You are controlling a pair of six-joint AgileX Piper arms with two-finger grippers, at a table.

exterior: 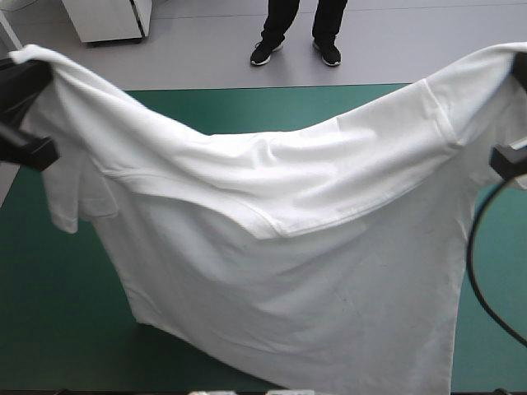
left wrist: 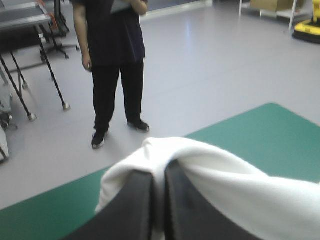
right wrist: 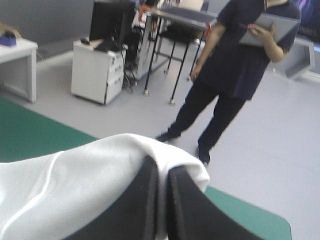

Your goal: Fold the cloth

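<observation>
The white T-shirt [exterior: 280,247] hangs lifted above the teal-green table [exterior: 49,304], stretched wide between both arms, sagging in the middle, its lower hem near the table's front edge. My left gripper [exterior: 33,66] holds one upper corner at the far left. In the left wrist view its black fingers [left wrist: 137,200] are all but shut, with T-shirt cloth [left wrist: 225,185] draped over and between them. My right gripper [exterior: 515,66] holds the other corner at the far right. In the right wrist view, fingers [right wrist: 145,200] are pressed together on the T-shirt [right wrist: 75,185].
Bare teal-green cover [exterior: 263,107] shows beyond the T-shirt toward the far edge and at both sides. Both wrist views look level over the table's edge into the room.
</observation>
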